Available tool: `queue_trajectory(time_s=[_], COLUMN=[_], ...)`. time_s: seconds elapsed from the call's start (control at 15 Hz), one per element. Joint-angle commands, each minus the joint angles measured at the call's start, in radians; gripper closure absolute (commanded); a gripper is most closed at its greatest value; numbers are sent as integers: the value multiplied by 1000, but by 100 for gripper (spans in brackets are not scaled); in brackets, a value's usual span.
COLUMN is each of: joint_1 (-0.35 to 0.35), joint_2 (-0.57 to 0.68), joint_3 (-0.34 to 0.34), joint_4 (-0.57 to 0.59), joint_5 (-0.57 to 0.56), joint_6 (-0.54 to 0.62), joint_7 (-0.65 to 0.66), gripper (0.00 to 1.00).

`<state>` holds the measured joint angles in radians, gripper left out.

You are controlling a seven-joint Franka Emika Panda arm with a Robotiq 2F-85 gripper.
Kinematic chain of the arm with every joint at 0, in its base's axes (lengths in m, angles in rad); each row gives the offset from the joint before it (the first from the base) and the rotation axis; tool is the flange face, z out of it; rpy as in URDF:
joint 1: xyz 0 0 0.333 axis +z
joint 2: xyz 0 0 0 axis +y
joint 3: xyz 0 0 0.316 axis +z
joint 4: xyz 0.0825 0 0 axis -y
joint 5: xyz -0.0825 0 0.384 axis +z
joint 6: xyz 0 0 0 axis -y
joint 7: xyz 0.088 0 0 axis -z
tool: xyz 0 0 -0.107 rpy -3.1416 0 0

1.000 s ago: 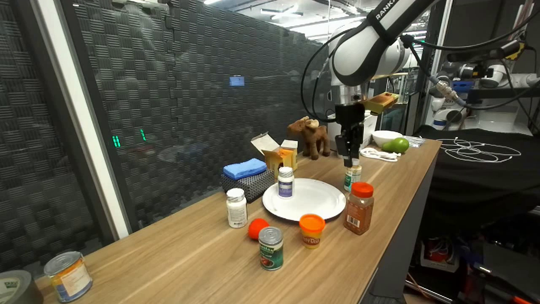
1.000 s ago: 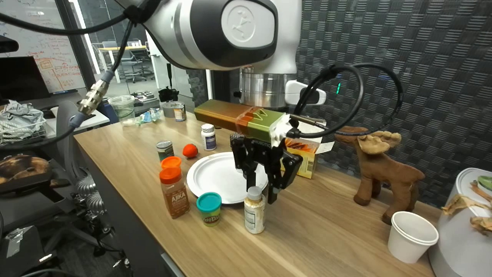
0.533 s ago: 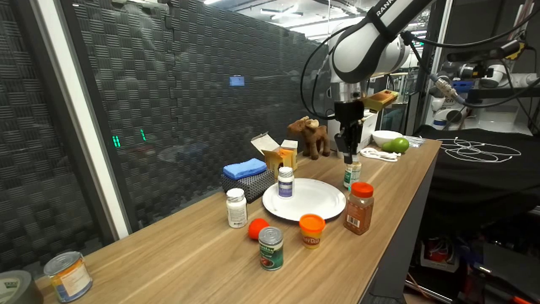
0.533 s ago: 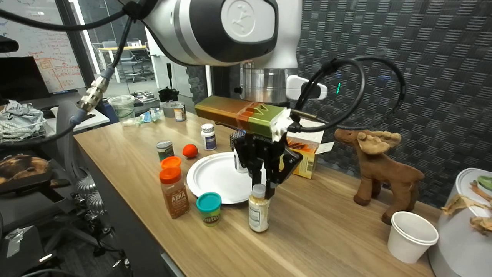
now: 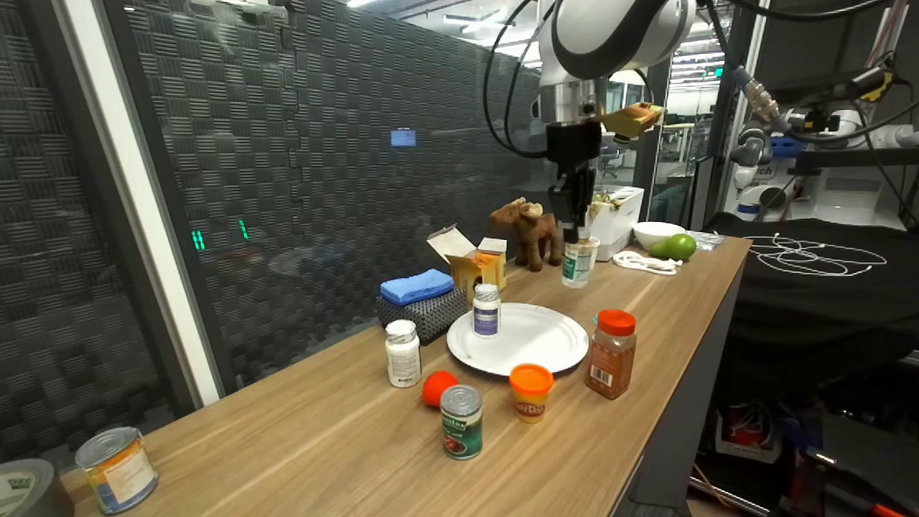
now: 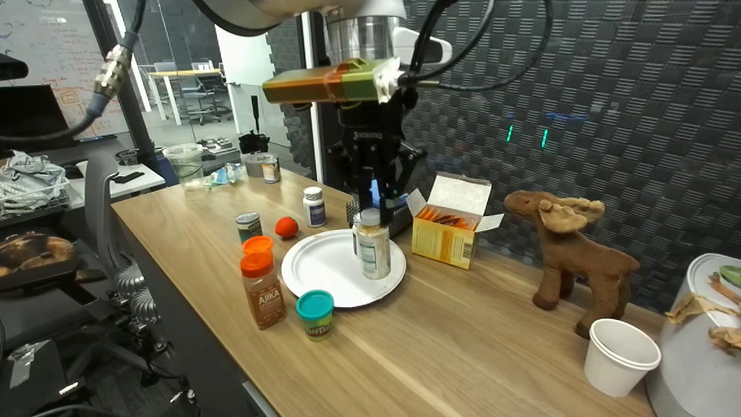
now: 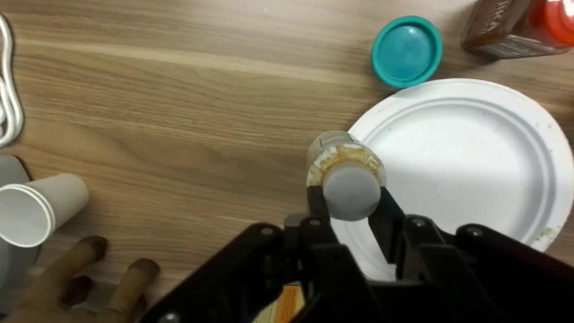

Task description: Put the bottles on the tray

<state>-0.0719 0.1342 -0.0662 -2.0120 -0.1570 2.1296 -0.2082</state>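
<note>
My gripper (image 6: 376, 211) is shut on the neck of a clear bottle with a grey cap, green-and-white label and pale contents (image 6: 374, 249). The bottle hangs upright above the table; in the wrist view its cap (image 7: 351, 190) sits between the fingers, beside the plate's edge. The tray is a round white plate (image 5: 531, 348). A white purple-labelled bottle (image 5: 486, 316) stands on it. Another white bottle (image 5: 403, 355) stands off the plate. A brown red-capped bottle (image 5: 611, 359), an orange-lidded yellow jar (image 5: 531, 395) and a teal-lidded jar (image 6: 315, 315) stand around the plate's edge.
A green tin can (image 5: 461, 424) and red ball (image 5: 439, 389) stand near the plate. A dark box with a blue cloth (image 5: 416, 286), an open yellow box (image 6: 446, 237), a plush moose (image 6: 573, 249) and white cups (image 6: 619, 359) are on the table too.
The gripper has closed on the grey-capped bottle and lifted it off the table. Gripper and bottle have moved up and to the left in both exterior views. The other bottles have not moved.
</note>
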Motion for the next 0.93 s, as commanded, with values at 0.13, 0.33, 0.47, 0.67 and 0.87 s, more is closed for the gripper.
queue_trajectory(time_s=[0.13, 0.33, 0.47, 0.67, 0.87], joint_1=[47, 53, 52, 49, 42], joint_2=[69, 130, 168, 216, 245], joint_3=[50, 63, 67, 68, 73], joint_4=[59, 79, 105, 154, 195], joint_5=[-13, -12, -12, -8, 8], joint_6=[-70, -25, -7, 12, 17], joint_7=[-20, -45, -59, -77, -99], gripper=[84, 84, 84, 84, 84])
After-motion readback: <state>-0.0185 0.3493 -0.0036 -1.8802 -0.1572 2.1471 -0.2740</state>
